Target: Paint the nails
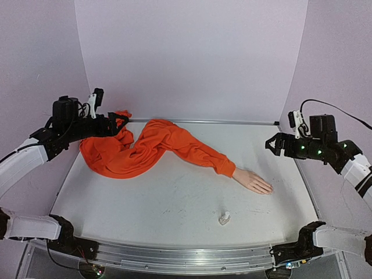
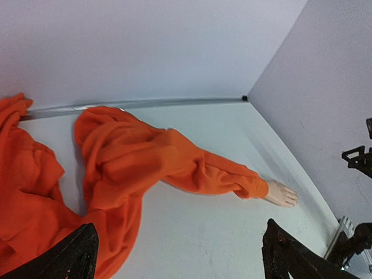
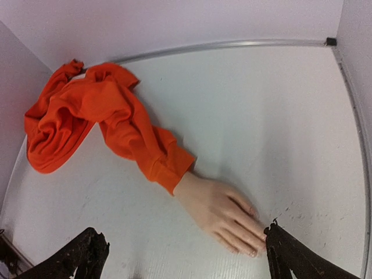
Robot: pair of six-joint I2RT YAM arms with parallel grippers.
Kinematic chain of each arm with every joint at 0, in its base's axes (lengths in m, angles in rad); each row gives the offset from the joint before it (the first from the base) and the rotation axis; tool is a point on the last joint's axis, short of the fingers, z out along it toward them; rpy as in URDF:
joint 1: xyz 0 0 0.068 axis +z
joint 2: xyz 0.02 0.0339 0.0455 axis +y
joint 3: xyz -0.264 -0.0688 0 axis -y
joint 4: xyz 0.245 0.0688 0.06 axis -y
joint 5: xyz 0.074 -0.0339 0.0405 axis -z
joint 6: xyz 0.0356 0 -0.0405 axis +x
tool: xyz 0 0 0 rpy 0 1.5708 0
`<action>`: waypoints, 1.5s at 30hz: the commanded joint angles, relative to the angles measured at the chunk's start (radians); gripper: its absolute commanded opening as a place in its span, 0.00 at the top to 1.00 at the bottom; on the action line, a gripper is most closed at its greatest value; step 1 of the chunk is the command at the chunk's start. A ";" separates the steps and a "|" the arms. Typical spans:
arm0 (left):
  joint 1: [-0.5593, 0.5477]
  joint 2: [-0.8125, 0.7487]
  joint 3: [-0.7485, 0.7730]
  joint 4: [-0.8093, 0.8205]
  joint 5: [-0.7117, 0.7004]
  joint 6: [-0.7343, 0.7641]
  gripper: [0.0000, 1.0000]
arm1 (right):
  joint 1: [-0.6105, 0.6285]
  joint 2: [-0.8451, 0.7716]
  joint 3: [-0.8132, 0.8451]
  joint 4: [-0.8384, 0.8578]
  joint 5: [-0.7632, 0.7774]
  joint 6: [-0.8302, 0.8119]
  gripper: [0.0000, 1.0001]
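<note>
A pale mannequin hand (image 1: 253, 181) lies flat on the white table (image 1: 174, 203), fingers pointing right, joined to a crumpled orange sleeve (image 1: 168, 145). Its nails (image 3: 253, 254) show as tiny pale tips in the right wrist view, just left of one dark finger (image 3: 290, 256). My right gripper (image 1: 273, 143) hovers open above and to the right of the hand (image 3: 224, 215), nothing between its jaws (image 3: 183, 232). At the far left my left gripper (image 1: 118, 123) hangs open over the bunched sleeve (image 2: 168, 163), with the hand (image 2: 282, 193) far off and its jaws (image 2: 179, 231) empty.
A small clear bottle (image 1: 224, 218) stands on the table in front of the hand, nearer the front edge. Lilac walls close in the back and both sides, with a metal rail (image 1: 203, 121) along the table's far edge.
</note>
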 commanded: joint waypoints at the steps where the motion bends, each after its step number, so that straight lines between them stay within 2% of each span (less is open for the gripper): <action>1: -0.142 0.091 0.089 -0.051 0.008 -0.019 0.00 | 0.073 0.045 0.068 -0.236 -0.122 0.055 0.06; 7: -0.279 0.217 0.150 -0.073 -0.007 -0.023 0.00 | 0.315 0.106 0.051 -0.336 -0.120 0.190 0.10; 12: -0.328 0.282 0.183 -0.080 -0.008 -0.032 0.00 | 0.585 0.234 0.057 -0.363 0.010 0.321 0.11; 16: -0.343 0.298 0.186 -0.081 -0.002 -0.041 0.00 | 0.692 0.335 0.059 -0.381 0.083 0.378 0.14; 23: -0.348 0.285 0.170 -0.079 -0.003 -0.052 0.01 | 0.787 0.465 0.051 -0.280 0.092 0.414 0.24; 29: -0.348 0.285 0.163 -0.080 -0.009 -0.055 0.00 | 0.793 0.566 0.091 -0.257 0.156 0.416 0.45; 34: -0.348 0.281 0.161 -0.080 -0.010 -0.060 0.00 | 0.795 0.616 0.104 -0.248 0.225 0.418 0.49; 38: -0.348 0.281 0.161 -0.083 -0.008 -0.064 0.01 | 0.795 0.645 0.100 -0.215 0.214 0.411 0.54; 45: -0.348 0.285 0.161 -0.090 -0.011 -0.074 0.01 | 0.819 0.678 0.094 -0.203 0.193 0.411 0.71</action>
